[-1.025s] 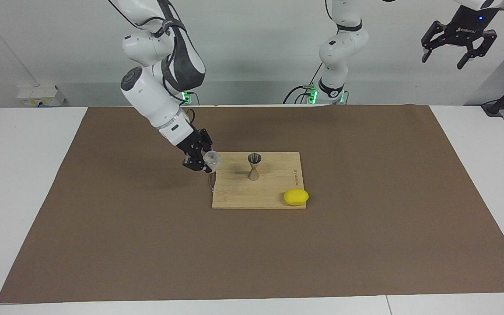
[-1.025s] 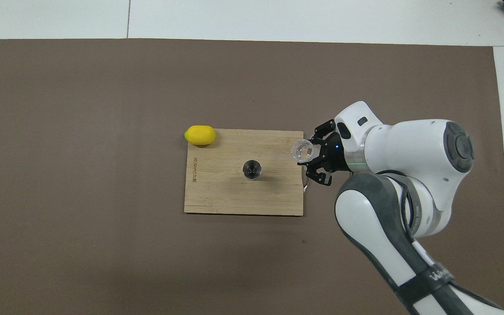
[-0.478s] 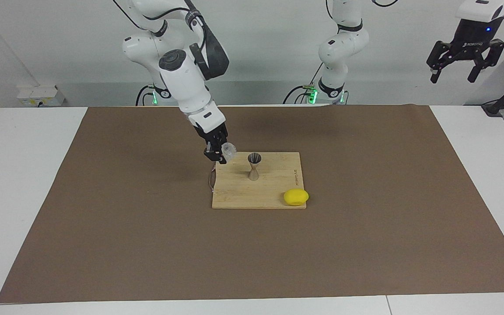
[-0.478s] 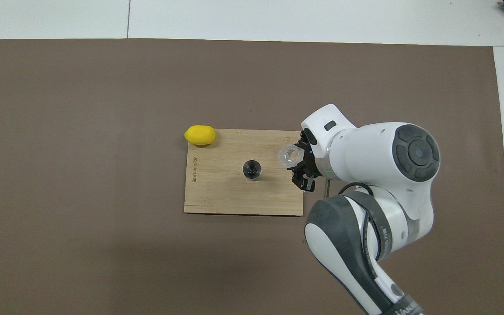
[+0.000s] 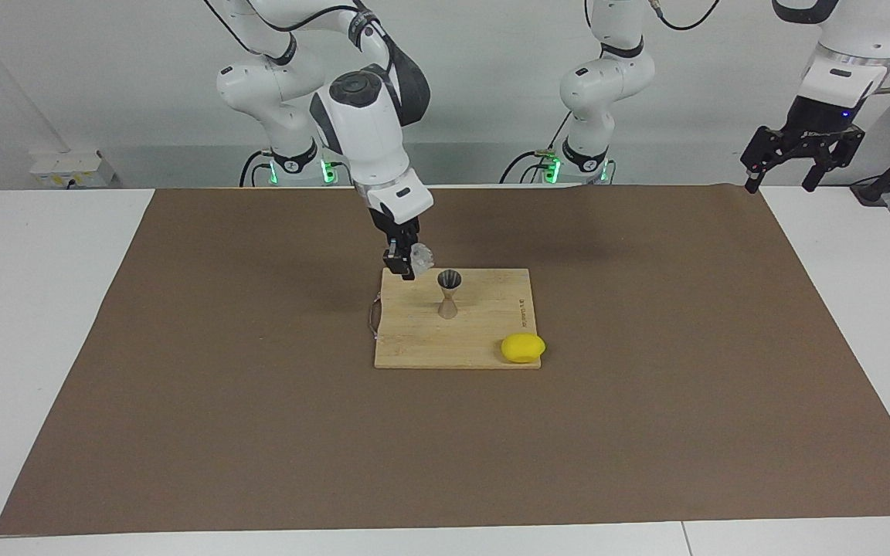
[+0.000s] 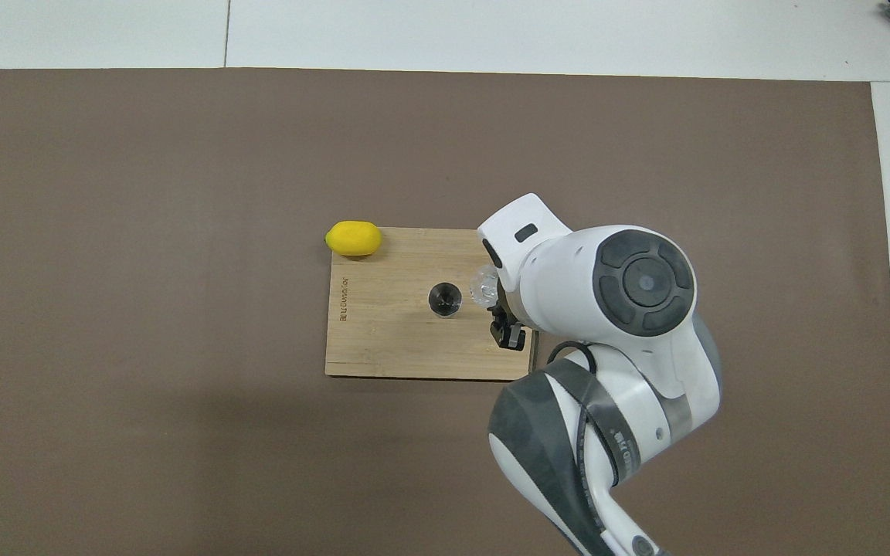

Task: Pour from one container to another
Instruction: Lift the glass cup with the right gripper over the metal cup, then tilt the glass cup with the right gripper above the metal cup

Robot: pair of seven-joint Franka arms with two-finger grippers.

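Note:
A steel hourglass-shaped jigger (image 5: 448, 294) (image 6: 445, 299) stands upright on a wooden cutting board (image 5: 484, 324) (image 6: 399, 340). My right gripper (image 5: 406, 261) (image 6: 497, 305) is shut on the small clear glass cup (image 5: 421, 255) (image 6: 483, 283), held tilted in the air just beside the jigger's rim, over the board's edge toward the right arm's end. The arm's wrist hides most of the gripper in the overhead view. My left gripper (image 5: 799, 162) hangs open, high over the mat's corner at the left arm's end, with nothing in it.
A yellow lemon (image 5: 523, 347) (image 6: 353, 238) lies on the board's corner farther from the robots, toward the left arm's end. A thin cord loop (image 5: 372, 316) hangs off the board's edge. The brown mat (image 5: 259, 432) covers the table around the board.
My right arm has carried the glass cup from off the board's edge in over the board and up close to the jigger. The left gripper has come down lower.

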